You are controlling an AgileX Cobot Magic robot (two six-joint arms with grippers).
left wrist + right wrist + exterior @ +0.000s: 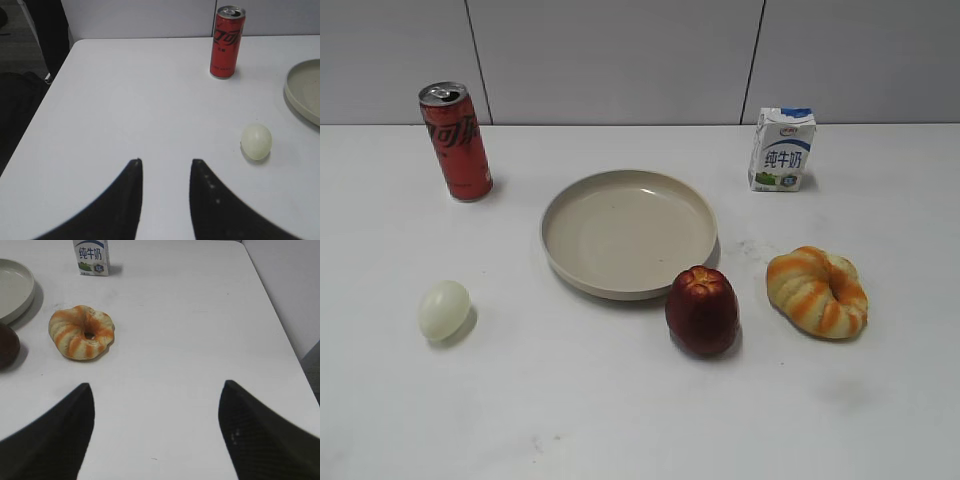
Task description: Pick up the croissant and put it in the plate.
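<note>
The croissant (pixel 818 291), a ring-shaped roll with orange-brown and cream stripes, lies on the white table right of the dark red apple (pixel 702 310). It also shows in the right wrist view (pixel 81 332), ahead and left of my right gripper (pixel 157 385), which is open wide and empty. The beige plate (pixel 565 205) sits empty at the table's middle; its rim shows in the left wrist view (pixel 300 92) and the right wrist view (pixel 20 295). My left gripper (pixel 166 161) is open and empty, left of the pale egg (pixel 256 142). Neither gripper shows in the exterior view.
A red soda can (pixel 455 141) stands at the back left. A white and blue milk carton (pixel 782 149) stands at the back right. The egg (pixel 444 310) lies front left of the plate. The apple touches or nearly touches the plate's front rim. The table's right edge (pixel 280 335) is well to the right of the croissant.
</note>
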